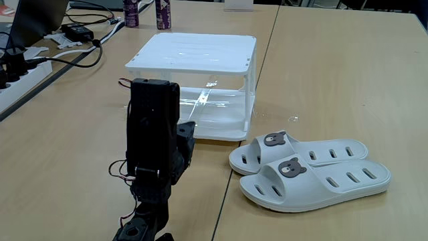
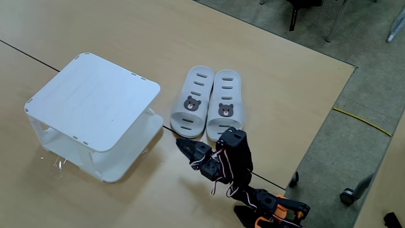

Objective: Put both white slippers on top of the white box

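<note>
White slippers (image 2: 207, 111) side by side beside white box (image 2: 95, 104); gripper (image 2: 190, 151) empty, fully shut

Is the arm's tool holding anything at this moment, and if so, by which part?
Nothing is held. The tool hangs over bare table, apart from both slippers, which lie side by side next to the box.

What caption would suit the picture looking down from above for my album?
Two white slippers lie side by side on the table beside a white box; the robot's hand is near them.

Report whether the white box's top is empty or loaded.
Empty: the white box top is bare in both fixed views; both white slippers lie on the table beside it.
</note>
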`<state>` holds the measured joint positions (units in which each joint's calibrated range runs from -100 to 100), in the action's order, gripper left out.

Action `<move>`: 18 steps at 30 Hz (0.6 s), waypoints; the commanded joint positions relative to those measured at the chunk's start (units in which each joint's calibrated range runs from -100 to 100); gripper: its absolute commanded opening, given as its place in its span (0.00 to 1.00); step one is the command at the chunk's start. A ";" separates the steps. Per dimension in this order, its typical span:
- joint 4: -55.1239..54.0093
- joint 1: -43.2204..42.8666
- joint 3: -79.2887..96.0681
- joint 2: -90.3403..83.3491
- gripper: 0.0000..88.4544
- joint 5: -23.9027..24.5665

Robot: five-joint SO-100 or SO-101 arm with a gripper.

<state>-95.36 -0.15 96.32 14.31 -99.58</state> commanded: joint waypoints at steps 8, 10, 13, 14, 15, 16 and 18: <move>-0.23 2.37 -6.51 3.49 0.02 -0.42; -0.23 5.82 -6.15 3.49 0.02 -0.42; -0.23 11.42 -6.06 6.35 0.02 -0.42; -0.23 13.23 -6.06 8.11 0.02 -0.42; -0.32 14.38 -6.06 9.88 0.02 -0.42; -0.41 15.12 -6.06 11.23 0.02 -0.42; -0.67 15.61 -6.06 12.57 0.02 -0.42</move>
<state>-95.36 14.08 90.84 25.53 -99.58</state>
